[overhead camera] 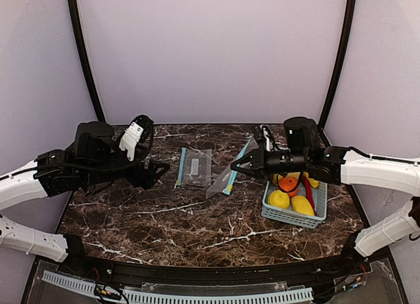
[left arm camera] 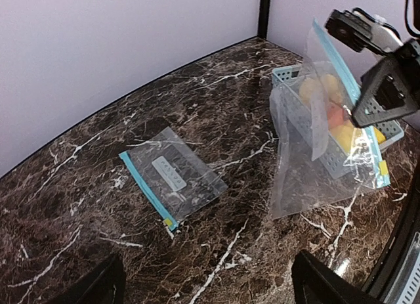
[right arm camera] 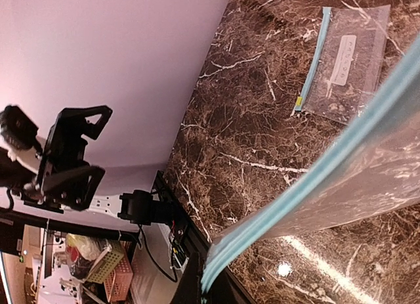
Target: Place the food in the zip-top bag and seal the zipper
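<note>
Sitting food: food (overhead camera: 279, 199) is lying in the basket (overhead camera: 289, 217) at the lower right of the top view: yellow pieces, one orange, a red chili. None is in a bag yet.
Bag: bag (overhead camera: 222, 180) is hanging tilted at centre-right, just left of the basket, with its lower part trailing on the table (overhead camera: 164, 232). Its blue zipper is running from upper right down to lower left.
Right gripper: right gripper (overhead camera: 244, 161) is clamping the bag's zipper edge, jaws closed on it. Its wrist view is showing the blue strip pinched at the bottom of the frame.
Left gripper: left gripper (overhead camera: 156, 174) is hovering at centre-left with fingers spread wide, grasping nothing.
Small bag: small bag (overhead camera: 195, 167) is lying flat between the two grippers, untouched.
Key relation: food is lying right of and below the right gripper, close behind the held bag. The left gripper is sitting well apart from it, across both bags.
Judgement: the right arm is nearer the food but busy. The free left one is probably needing to reach past the bag, or take the bag's other lip first.
</note>
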{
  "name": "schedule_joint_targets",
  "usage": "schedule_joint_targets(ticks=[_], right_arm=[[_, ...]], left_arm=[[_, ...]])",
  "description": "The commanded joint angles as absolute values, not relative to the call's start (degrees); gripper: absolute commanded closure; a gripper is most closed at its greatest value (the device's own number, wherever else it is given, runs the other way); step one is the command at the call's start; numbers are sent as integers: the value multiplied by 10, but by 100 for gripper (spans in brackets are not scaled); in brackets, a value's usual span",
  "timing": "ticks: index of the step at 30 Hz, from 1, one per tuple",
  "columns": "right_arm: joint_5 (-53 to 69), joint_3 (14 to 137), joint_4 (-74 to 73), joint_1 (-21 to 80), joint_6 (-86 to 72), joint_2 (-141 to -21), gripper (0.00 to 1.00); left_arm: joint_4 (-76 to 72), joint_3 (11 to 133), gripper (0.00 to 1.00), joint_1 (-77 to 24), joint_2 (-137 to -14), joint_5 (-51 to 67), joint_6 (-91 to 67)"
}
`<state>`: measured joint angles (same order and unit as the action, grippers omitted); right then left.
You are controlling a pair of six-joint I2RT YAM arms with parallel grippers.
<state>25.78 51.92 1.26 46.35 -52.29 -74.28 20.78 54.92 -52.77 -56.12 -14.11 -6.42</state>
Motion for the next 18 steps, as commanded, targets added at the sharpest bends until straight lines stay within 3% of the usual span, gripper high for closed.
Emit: schedule_joint_targets(ticks=[1, 5, 18], right_arm=[[214, 538, 2, 461, -614, -731, 100], [218, 555, 2, 461, -647, -733, 100], [208, 582, -38, 462, -662, -736, 100]], left_arm=[[88, 502, 11, -602, -574, -155, 38], [-28, 463, 5, -651, -604, -146, 90], [-158, 519, 3, -705, -773, -228, 170]])
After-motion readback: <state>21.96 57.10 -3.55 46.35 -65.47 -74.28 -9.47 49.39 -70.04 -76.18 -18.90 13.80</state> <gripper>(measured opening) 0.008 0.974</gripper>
